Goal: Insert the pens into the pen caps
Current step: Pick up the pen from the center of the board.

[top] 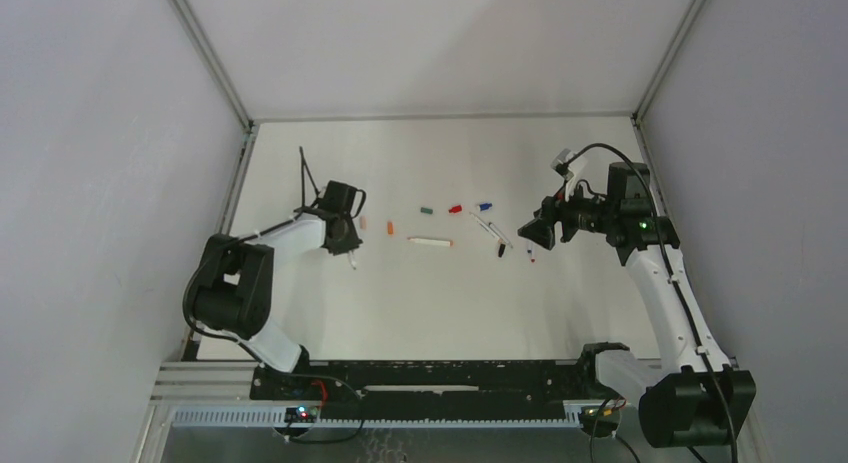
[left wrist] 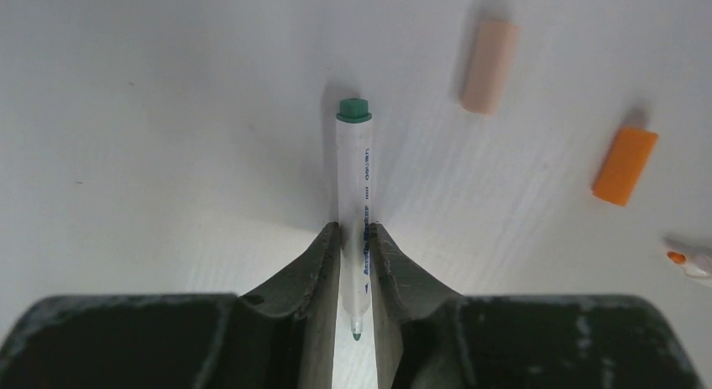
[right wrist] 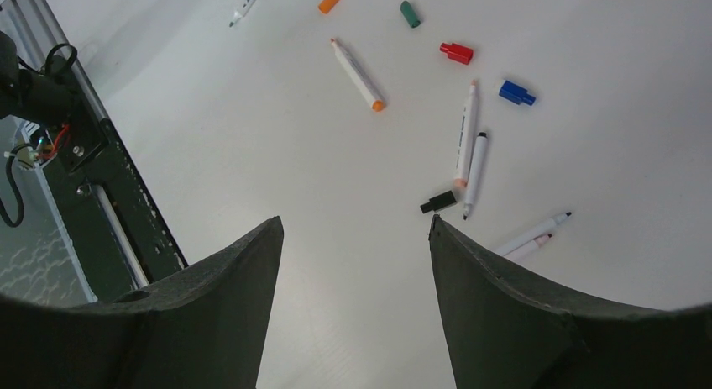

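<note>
While gripping the green pen [left wrist: 353,170] between the closed fingers of the left tool [left wrist: 353,233], keep the squeeze steady and mind the orientation: writing tip tucked back between the pads toward the wrist, green end plug pointing outward. Probably calls for a turn of the pen or a handover before any capping, judging by the tip facing away from the caps. Aim for the green cap [top: 426,210], lying well apart to the right on the counter [top: 420,293], near the red cap [top: 455,209] and blue cap [top: 485,204]; ignore the nearer peach cap [left wrist: 489,66] and orange cap [left wrist: 625,165], both wrong in colour. Bring in the right tool [top: 528,233], spread wide and holding nothing, hovering by the other pens [right wrist: 465,137], to pin or lift the cap against skidding. Line up along one axis, then push gently. Looks slim and white-barrelled, with blue print down the side, smooth and likely slippery, clamped near the middle with about half of the barrel sticking out ahead. Cannot tell whether lifted or touching the counter.
</note>
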### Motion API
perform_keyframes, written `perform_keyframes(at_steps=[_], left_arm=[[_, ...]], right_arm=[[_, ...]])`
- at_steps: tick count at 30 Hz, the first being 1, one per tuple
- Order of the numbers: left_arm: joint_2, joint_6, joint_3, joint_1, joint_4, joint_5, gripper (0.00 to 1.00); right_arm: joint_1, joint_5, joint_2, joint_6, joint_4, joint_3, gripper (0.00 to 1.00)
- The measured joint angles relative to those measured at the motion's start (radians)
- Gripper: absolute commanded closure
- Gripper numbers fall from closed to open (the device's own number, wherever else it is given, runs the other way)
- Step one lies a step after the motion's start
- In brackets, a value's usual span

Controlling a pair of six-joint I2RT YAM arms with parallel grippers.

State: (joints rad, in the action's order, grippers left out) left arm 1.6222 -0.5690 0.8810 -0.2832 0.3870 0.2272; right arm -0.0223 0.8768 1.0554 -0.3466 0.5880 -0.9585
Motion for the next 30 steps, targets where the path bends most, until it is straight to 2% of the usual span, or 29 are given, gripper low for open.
perform_keyframes(at_steps=[8,15,30], left_arm=[[-0.039,-0.06,-0.052,-0.117,-0.029,0.002,0.73],[-0.085,-0.099,-0.105,-0.164,-0.05,0.006,0.62],[-0.059,-0.113,-0.09,-0.177,-0.063,0.068,0.69]], right_arm=[[0.0,0.0,-0.001,0.0,0.007,0.0,0.26],[0.0,0.0,-0.001,0.0,0.007,0.0,0.27],[0.0,0.001,-0.012,-0.004,0.014,0.0,0.27]])
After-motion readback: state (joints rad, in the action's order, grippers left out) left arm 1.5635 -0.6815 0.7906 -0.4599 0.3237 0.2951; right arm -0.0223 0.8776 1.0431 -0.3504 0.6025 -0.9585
